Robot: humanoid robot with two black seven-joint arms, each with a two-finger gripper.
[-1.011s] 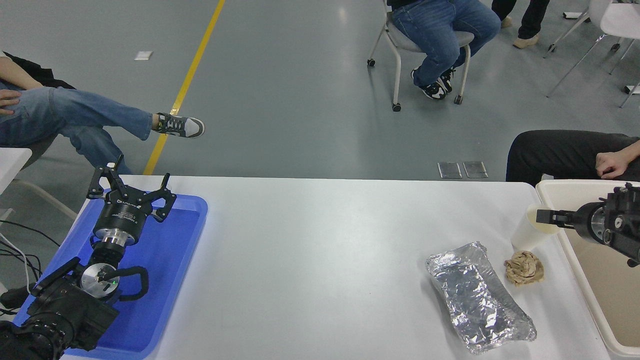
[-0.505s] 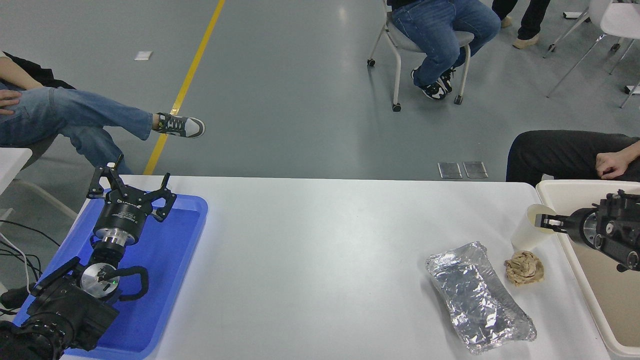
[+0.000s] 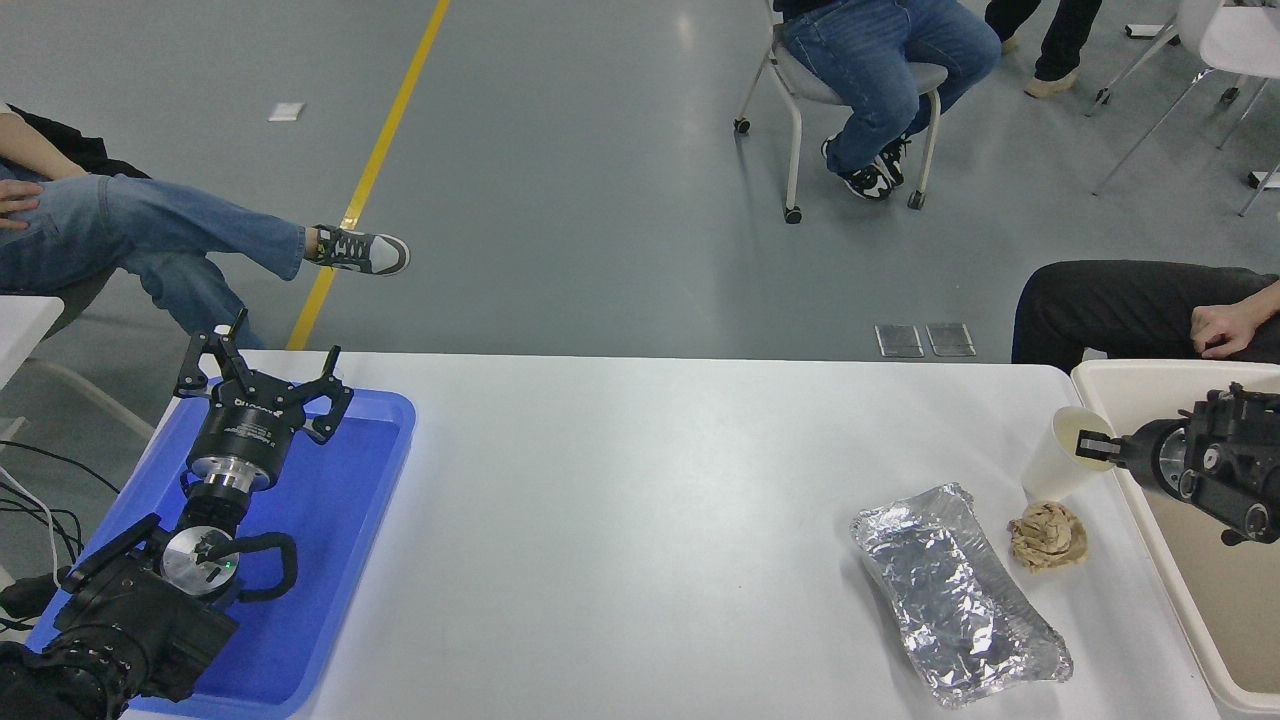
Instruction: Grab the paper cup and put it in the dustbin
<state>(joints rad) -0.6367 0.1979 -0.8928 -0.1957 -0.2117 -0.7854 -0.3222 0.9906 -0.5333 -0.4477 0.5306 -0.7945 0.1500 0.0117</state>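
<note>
The paper cup (image 3: 1055, 462) is white with a cream inside. It leans with its mouth toward the right, at the table's right end just left of the dustbin (image 3: 1128, 374). My right gripper (image 3: 1090, 443) comes in from the right edge over the dustbin's left rim and is shut on the cup's rim, one finger showing inside the mouth. The dustbin is a large cream bin at the far right, partly cut off by the picture's edge. My left gripper (image 3: 262, 378) stands parked and open over the blue tray at the lower left.
A crumpled brown paper ball (image 3: 1047, 536) lies just below the cup, with a crinkled foil tray (image 3: 955, 580) to its left. The blue tray (image 3: 340, 520) lies under the left arm. A person's hand (image 3: 1225, 328) rests beyond the dustbin; other people sit farther back.
My right arm has shifted slightly down and drawn back a little, with the cup still in its grip. The cup's base has stayed in about the same place. The left arm has not moved.
</note>
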